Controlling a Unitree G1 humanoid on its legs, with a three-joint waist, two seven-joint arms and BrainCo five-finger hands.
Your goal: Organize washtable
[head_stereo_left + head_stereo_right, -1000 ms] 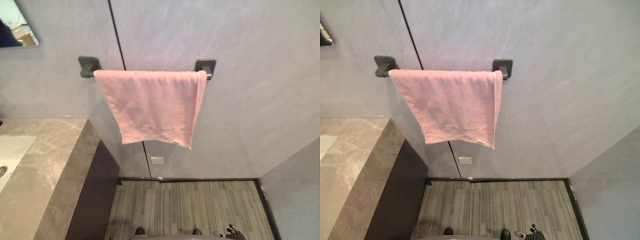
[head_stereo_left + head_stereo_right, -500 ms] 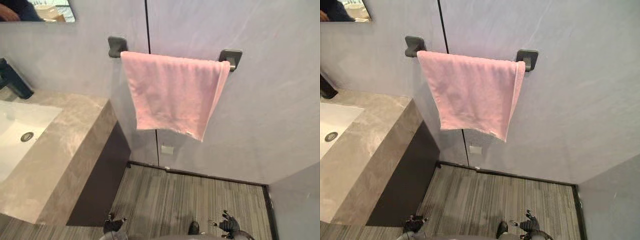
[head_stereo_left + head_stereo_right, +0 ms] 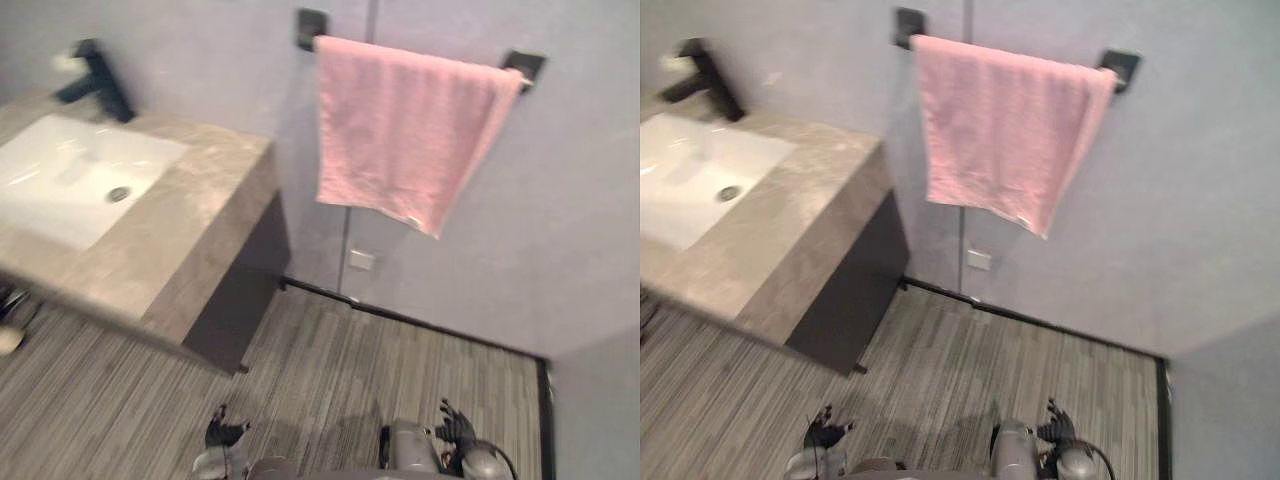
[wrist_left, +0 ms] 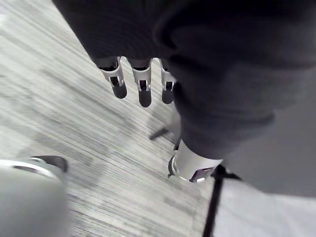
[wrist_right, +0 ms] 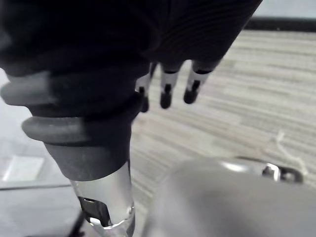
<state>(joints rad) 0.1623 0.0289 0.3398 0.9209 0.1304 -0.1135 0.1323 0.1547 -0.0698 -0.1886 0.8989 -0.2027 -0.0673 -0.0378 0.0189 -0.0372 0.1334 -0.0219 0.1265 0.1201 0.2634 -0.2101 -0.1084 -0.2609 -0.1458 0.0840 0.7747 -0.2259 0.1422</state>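
The fingers (image 4: 143, 88) of my left hand (image 3: 224, 434) are straight and relaxed, holding nothing and pointing down at the striped floor (image 3: 330, 370). The fingers (image 5: 166, 93) of my right hand (image 3: 456, 430) are just as loose and empty. Both arms hang low at my sides, near me and well apart from the table (image 3: 190, 230) on the far left. The table carries a white sink (image 3: 70, 175) and a black tap (image 3: 95, 80). On the far wall (image 3: 585, 220), a pink towel (image 3: 400, 130) is draped over a rail (image 3: 524, 66). The rail runs left to right, and the towel's length hangs downward.
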